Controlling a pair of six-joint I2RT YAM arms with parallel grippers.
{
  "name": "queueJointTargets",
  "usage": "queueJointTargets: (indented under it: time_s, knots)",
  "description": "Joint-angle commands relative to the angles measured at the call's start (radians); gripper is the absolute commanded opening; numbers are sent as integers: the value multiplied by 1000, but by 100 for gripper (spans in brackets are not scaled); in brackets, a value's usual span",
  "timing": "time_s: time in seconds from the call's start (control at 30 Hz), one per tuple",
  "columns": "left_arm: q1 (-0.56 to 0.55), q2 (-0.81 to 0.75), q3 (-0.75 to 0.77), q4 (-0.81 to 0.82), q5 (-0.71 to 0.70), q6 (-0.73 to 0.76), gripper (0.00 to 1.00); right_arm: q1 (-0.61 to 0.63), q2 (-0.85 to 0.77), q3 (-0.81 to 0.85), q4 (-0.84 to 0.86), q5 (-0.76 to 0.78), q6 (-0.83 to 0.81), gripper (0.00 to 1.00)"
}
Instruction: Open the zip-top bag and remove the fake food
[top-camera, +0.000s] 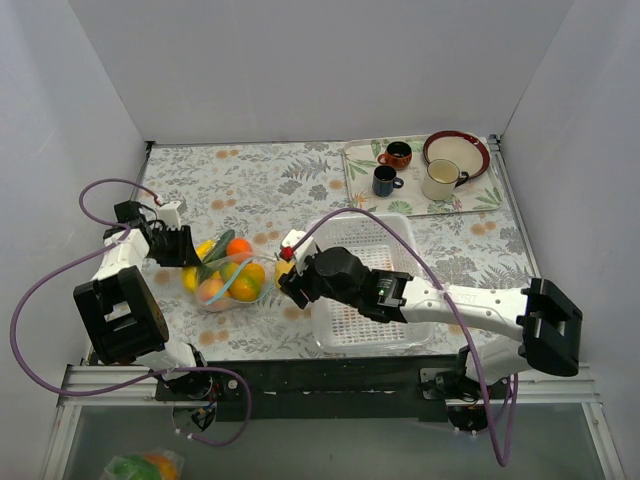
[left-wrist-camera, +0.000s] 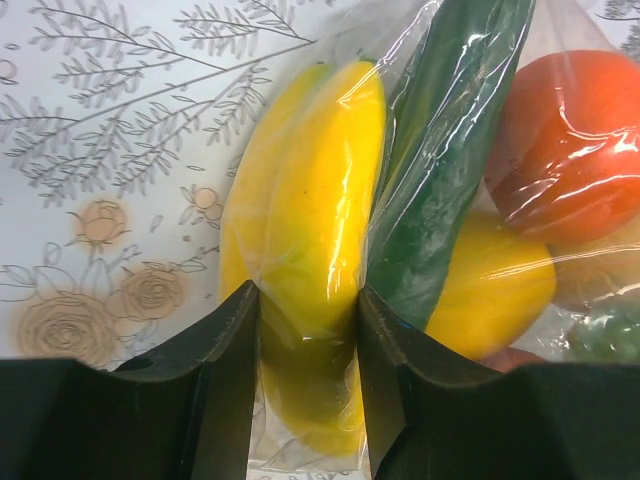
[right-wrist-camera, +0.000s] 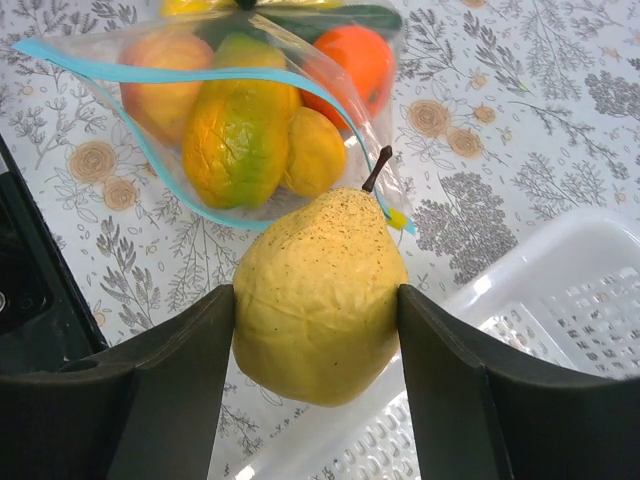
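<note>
The clear zip-top bag (top-camera: 228, 275) lies on the floral cloth left of centre, its pale blue zip strip (right-wrist-camera: 180, 75) open. Inside it are a banana (left-wrist-camera: 310, 190), a dark green cucumber (left-wrist-camera: 450, 150), an orange fruit (left-wrist-camera: 570, 140) and other round fruits (right-wrist-camera: 235, 140). My left gripper (left-wrist-camera: 308, 330) is shut on the bag's closed end, pinching the banana through the plastic. My right gripper (right-wrist-camera: 315, 330) is shut on a yellow pear (right-wrist-camera: 320, 295), held out of the bag above the edge of the white basket (right-wrist-camera: 560, 300).
The white perforated basket (top-camera: 395, 240) stands right of the bag under my right arm. A tray (top-camera: 360, 165) at the back right holds two mugs (top-camera: 394, 155), a cream mug (top-camera: 440, 180) and a red-rimmed plate (top-camera: 478, 150).
</note>
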Motion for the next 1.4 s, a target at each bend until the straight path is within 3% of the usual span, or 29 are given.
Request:
queueJointTargets:
  time_s: [0.0,0.27,0.4,0.43,0.47,0.5,0.6,0.77,0.9,1.0,1.03,1.17,1.2,1.33,1.37]
  knots:
    - [10,-1,-14,75,-131,38,0,1,-77,-36,-8,89,19,1]
    - [8,-3,6,56,-99,34,0,-9,-187,-132,-267,593,135,1]
    - [-2,-7,10,47,-85,23,0,-24,-166,-140,-327,637,188,5]
    - [-7,-10,7,47,-87,21,0,-30,-154,-137,-328,625,186,24]
    - [-13,-13,4,49,-88,18,0,-36,-137,-129,-340,619,194,79]
    - [-18,-18,3,47,-88,17,0,-44,-99,-119,-365,615,196,98]
    - [-28,-30,3,42,-90,18,0,-42,-47,-34,-377,606,156,98]
    - [-35,-39,10,38,-94,23,0,2,-17,125,-244,475,-11,98]
    - [-35,-33,16,38,-90,21,0,62,123,262,-229,376,-77,99]
    - [-36,-33,16,36,-87,20,0,85,191,286,-166,240,-102,90]
    - [-36,-35,16,38,-87,20,0,86,204,285,-148,200,-101,83]
    - [-38,-39,12,38,-78,18,0,88,271,262,-17,5,-93,75]
    - [-36,-39,9,38,-75,18,0,87,283,257,-5,-9,-99,76]
    - [-41,-53,1,36,-67,20,0,80,345,273,47,-46,-114,99]
    - [-41,-56,-2,35,-67,21,0,68,371,286,47,-59,-110,99]
